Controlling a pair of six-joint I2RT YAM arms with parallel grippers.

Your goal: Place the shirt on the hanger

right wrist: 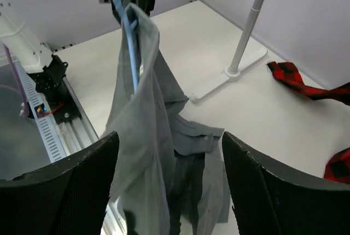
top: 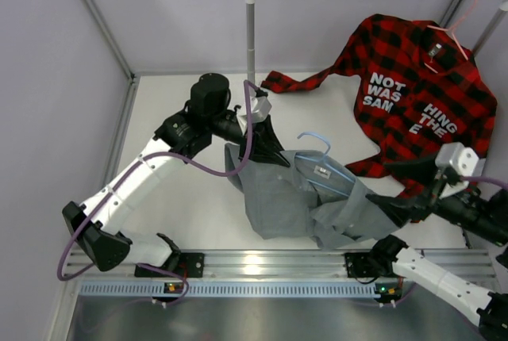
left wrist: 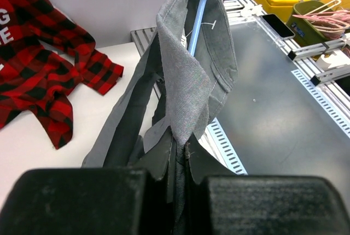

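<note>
the white table is carrying everything here. the flat white rack base is standing on it toward the back, its pole rising upright. the red-and-black plaid shirt is spreading over the far right part, with one sleeve lying flat on the surface near that base. the lower folds of the grey-green shirt are pooling on the table toward the front. an aluminium rail is running along the near edge.

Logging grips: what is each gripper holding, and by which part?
The left gripper pinches a bunched fold of the grey-green shirt; which part of the shirt cannot be told. The right gripper is open and holds nothing.
</note>
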